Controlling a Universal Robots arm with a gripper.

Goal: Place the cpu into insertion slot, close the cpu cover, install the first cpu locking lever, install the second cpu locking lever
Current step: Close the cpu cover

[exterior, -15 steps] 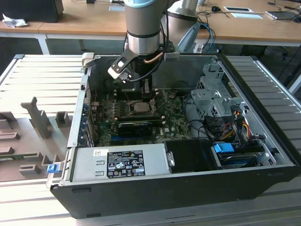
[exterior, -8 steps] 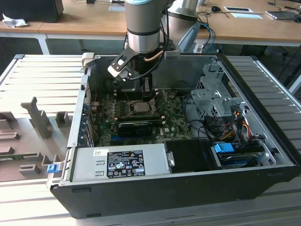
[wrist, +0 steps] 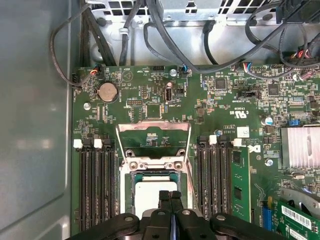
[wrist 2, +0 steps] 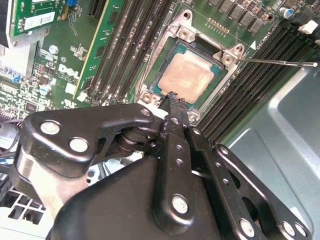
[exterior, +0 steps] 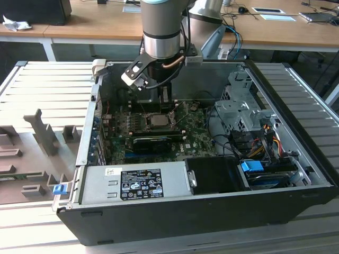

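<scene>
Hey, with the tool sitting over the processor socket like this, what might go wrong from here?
The shut tool hangs right at the edge of the cpu; pushing down off-centre might tilt or scrape it. The thin locking lever juts out over the memory slots, where a sideways move might snag it.

A ribbed grey tabletop (exterior: 42, 79) of metal slats spreads to both sides in the exterior view, with grey moulded fixtures (exterior: 45, 135) standing on it at the exterior view's left. Behind runs a wooden desk (exterior: 100, 21) on white legs (cables (exterior: 237, 24) and papers (exterior: 278, 17) lie on it). The light is even.
</scene>
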